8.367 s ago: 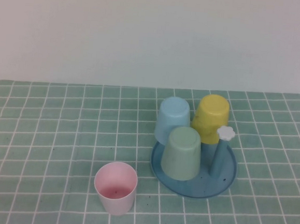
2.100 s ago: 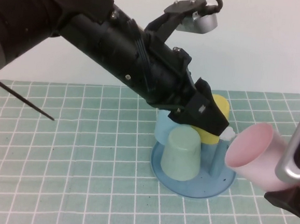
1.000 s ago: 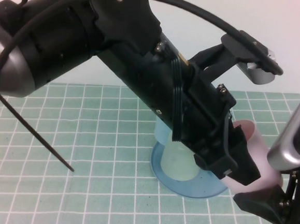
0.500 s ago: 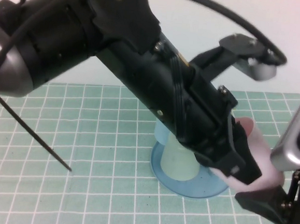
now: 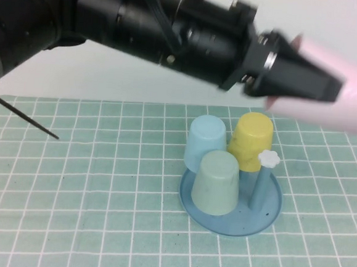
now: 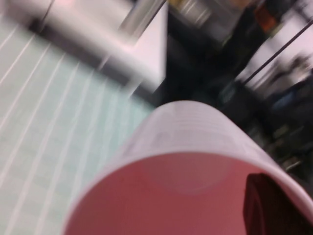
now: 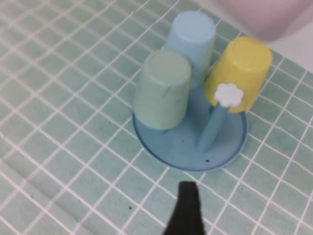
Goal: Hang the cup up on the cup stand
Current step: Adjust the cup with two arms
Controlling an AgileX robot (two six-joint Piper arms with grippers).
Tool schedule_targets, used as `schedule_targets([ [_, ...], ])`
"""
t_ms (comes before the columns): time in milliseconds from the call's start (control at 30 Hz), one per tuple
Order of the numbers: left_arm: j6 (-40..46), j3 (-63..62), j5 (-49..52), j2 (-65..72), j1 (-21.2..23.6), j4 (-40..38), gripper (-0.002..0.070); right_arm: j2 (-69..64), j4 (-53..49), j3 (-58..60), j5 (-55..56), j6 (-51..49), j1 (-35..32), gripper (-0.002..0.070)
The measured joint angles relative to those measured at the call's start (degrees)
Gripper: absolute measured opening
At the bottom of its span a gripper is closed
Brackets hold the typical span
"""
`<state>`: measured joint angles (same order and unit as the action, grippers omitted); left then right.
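The left pincer point(image 5: 294, 81) is gripping the cup point(image 5: 336, 96) by its rim, upper right of the frame, above the cup stand point(image 5: 271, 218); it looks light, stiff, slippery. The right pincer point(image 7: 188, 208), near the stand: cannot tell

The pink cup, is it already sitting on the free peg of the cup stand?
No. The pink cup is in the left gripper, above the cup stand, whose white-capped peg is bare.
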<state>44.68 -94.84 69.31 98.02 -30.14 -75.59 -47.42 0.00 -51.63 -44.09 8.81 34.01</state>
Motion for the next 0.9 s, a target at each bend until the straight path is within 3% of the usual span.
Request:
schedule_targets([
  [200,5.27,0.00,0.10,0.84,-0.10,-12.37,0.0011,1.74,-0.75,0.00,1.92,-7.07,0.00,0.0530],
  [233,6.83,0.06,3.78,1.08,-0.02,-17.05,0.0000,2.16,-0.83,0.00,2.99,-7.75,0.00,0.0529],
  [267,6.58,0.00,-0.01,1.80,-0.10,-15.75,0.0011,2.47,-0.83,0.30,4.06,-8.42,0.00,0.0527],
  [400,10.72,0.94,-0.34,3.29,-0.10,-22.45,0.0011,3.87,-0.83,2.38,7.41,-11.21,0.00,0.0526],
  [667,17.18,9.00,-0.37,3.44,-0.10,-23.29,0.0011,6.50,-1.08,6.88,14.27,-15.77,0.00,0.0524],
  [900,24.34,11.23,-0.58,3.41,-0.45,-23.11,0.0011,9.62,-1.55,14.64,33.60,-29.70,0.00,0.0524],
])
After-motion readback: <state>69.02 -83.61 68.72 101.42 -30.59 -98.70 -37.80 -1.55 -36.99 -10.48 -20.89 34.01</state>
